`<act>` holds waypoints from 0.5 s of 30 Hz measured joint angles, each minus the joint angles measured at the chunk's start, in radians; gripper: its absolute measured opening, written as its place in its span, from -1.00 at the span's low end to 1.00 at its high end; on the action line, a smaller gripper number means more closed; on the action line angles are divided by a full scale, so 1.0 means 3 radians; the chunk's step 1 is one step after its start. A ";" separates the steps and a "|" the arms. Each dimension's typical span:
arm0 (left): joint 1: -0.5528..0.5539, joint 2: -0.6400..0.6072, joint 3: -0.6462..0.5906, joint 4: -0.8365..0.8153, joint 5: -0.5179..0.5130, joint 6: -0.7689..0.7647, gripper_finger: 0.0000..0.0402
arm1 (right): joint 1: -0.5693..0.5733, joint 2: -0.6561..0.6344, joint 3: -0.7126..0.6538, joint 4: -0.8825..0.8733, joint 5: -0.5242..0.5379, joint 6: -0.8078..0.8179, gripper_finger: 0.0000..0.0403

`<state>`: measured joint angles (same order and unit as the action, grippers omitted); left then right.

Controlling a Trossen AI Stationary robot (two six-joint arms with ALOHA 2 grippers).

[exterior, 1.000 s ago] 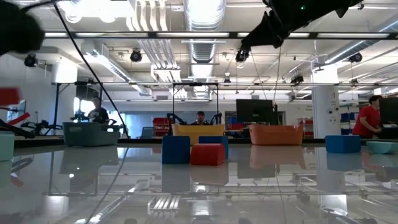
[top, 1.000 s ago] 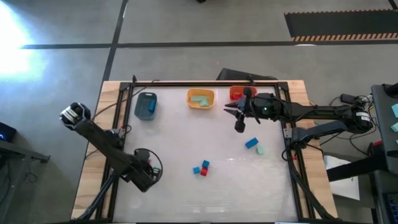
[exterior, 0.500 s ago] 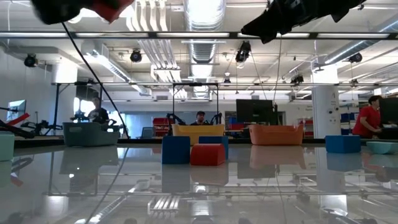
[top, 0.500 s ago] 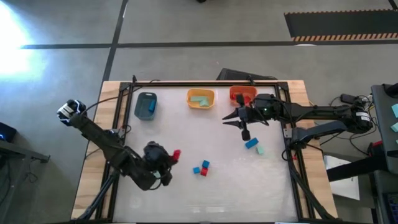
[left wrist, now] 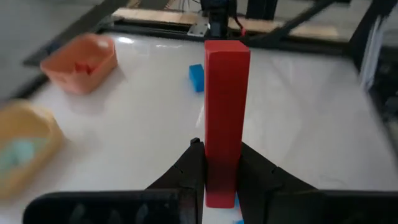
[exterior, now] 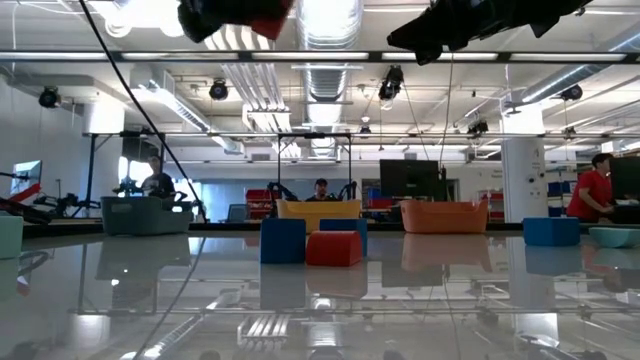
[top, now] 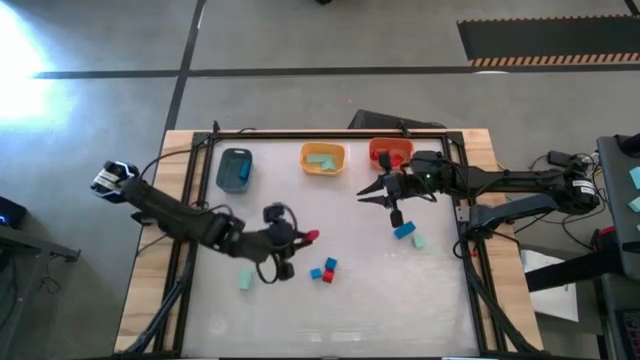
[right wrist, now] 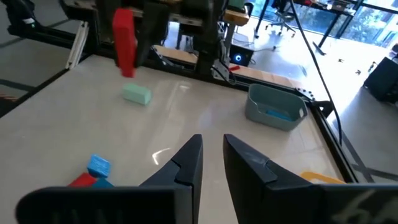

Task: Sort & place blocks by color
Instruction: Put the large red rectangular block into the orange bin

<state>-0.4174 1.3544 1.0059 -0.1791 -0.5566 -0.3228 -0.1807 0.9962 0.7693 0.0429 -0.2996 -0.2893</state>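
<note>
Your left claw [top: 300, 240] is clamped on a smooth red bar [left wrist: 225, 112], carried above the middle of the glossy white tabletop [top: 380, 300]. Your right claw [top: 375, 192] hangs near the far right corner, fingers [right wrist: 186, 163] narrow, nothing between them. The right wrist view shows the pale teal block [right wrist: 136, 94] on the tabletop below that bar. No writing readable anywhere.
</note>
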 joint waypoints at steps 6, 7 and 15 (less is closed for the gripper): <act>0.0268 -0.0046 -0.0004 0.0423 0.0355 0.1025 -0.79 | -0.0001 0.0000 -0.0003 -0.0001 0.0001 0.0000 -0.74; 0.0306 -0.0046 -0.0028 0.0506 0.0509 0.1096 -0.79 | -0.0001 0.0000 -0.0005 -0.0001 0.0001 0.0001 -0.74; 0.0691 -0.0043 -0.0737 0.1600 0.1373 0.1222 -0.79 | -0.0001 0.0000 -0.0015 -0.0003 0.0005 -0.0007 -0.74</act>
<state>-0.2102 1.3415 0.7849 0.3009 -0.1448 0.0437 -0.1810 0.9962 0.7647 0.0422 -0.2981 -0.2914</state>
